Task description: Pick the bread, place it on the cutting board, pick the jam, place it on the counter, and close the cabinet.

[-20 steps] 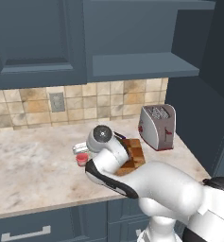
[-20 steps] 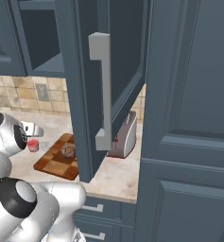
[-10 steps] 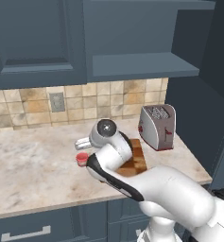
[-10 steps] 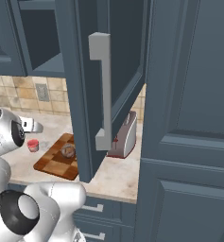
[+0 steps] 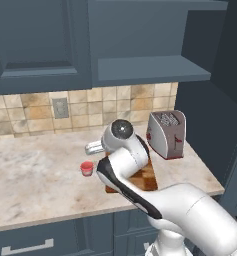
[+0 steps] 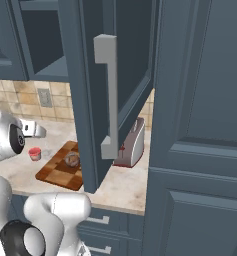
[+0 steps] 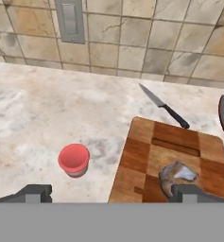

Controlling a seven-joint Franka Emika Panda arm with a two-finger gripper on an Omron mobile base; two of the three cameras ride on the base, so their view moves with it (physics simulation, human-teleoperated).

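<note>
Here the claw (image 7: 111,194) stands wide apart, holding nothing, above the marbled beige stone counter (image 7: 33,118). The lumpy brown-grey bread (image 7: 177,176) lies on the striped wooden cutting board (image 7: 142,156), near its middle. The small round red jam (image 7: 73,159) stands upright on the counter just beside the board's left side, not touching it. A dark-handled knife (image 7: 163,106) lies behind the board. The dark panelled cabinet (image 6: 90,90) door hangs open, its long silver handle (image 6: 108,95) vertical. A boxy toaster (image 5: 166,134) sits beside the board.

Red jam jar (image 7: 73,159), brown-grey bread (image 7: 177,176), brown striped cutting board (image 7: 172,156), beige-pink marbled counter (image 7: 47,108), dark blue-grey cabinet (image 6: 102,75), tan tiled wall (image 7: 132,38), black-handled knife (image 7: 163,105)
</note>
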